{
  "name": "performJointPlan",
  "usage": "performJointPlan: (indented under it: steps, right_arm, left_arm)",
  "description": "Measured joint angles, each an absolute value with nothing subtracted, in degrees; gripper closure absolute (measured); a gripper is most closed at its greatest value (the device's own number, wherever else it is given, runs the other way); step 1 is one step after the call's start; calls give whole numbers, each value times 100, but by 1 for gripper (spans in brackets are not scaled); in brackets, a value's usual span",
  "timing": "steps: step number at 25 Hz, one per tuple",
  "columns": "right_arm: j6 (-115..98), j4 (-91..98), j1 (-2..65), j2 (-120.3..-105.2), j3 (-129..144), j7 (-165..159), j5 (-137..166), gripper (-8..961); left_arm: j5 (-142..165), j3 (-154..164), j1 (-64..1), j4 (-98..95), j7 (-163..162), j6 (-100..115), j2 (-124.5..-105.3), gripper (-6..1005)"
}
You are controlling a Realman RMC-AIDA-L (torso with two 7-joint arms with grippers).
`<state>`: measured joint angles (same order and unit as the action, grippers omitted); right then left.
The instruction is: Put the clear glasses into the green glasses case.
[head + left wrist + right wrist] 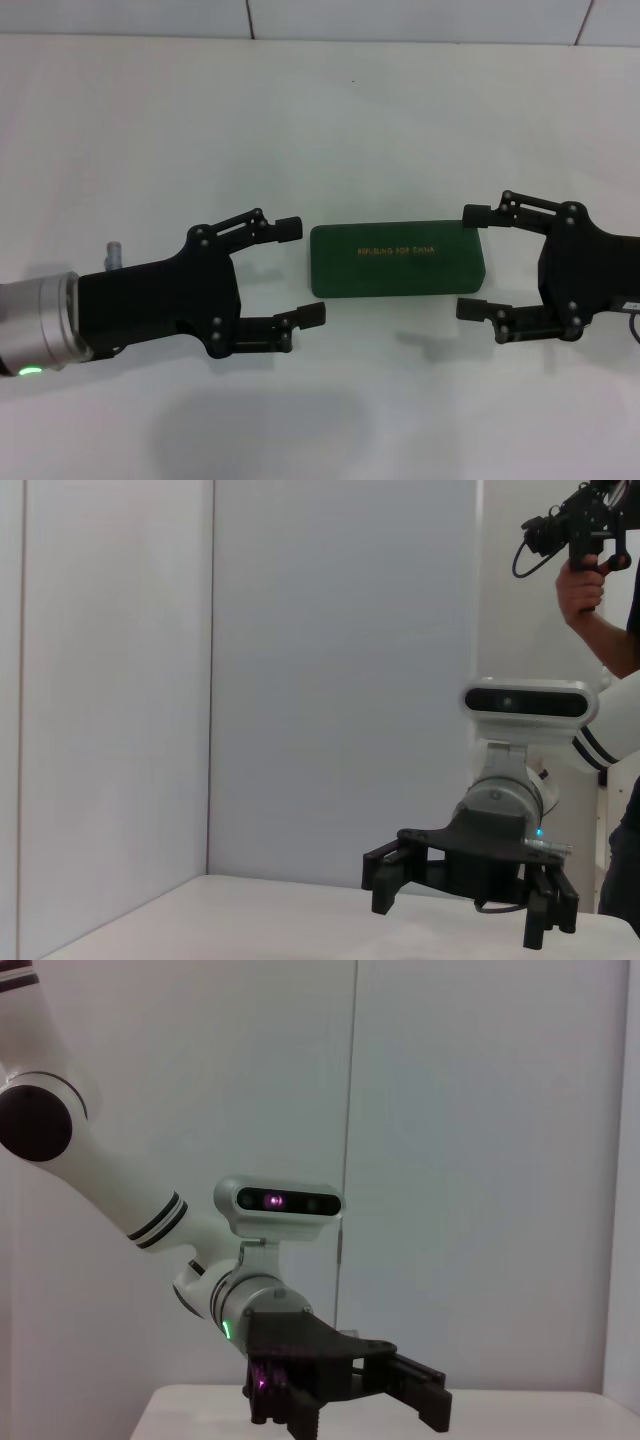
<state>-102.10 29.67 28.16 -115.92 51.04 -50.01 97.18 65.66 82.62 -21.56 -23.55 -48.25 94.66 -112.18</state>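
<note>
The green glasses case [397, 259] lies shut on the white table [300, 130], gold lettering on its lid. My left gripper [302, 272] hovers just left of the case, fingers spread open and empty. At the case's right end my right gripper [471, 260] is likewise open, its fingers bracketing that end without touching it. The left wrist view shows the right gripper [462, 905] farther off. In the right wrist view the left gripper [350, 1395] appears. The clear glasses are out of view in every frame.
A small grey peg [113, 252] sticks up behind my left arm. White wall panels [420, 18] close the far side of the table. A person's hand holding a black device [585, 540] shows high in the left wrist view.
</note>
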Motion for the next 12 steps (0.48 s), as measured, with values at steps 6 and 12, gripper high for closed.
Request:
performJointPlan:
  steps: [6, 12]
  right_arm:
    - [-10184, 2967, 2821, -11592, 5106, -5000, 9721, 81]
    - [-10178, 2970, 2821, -11592, 5106, -4983, 9657, 81]
  left_arm:
    - [6567, 8261, -2156, -2355, -4825, 9466, -11224, 107]
    - [6566, 8257, -2151, -2356, -4825, 9466, -11224, 107]
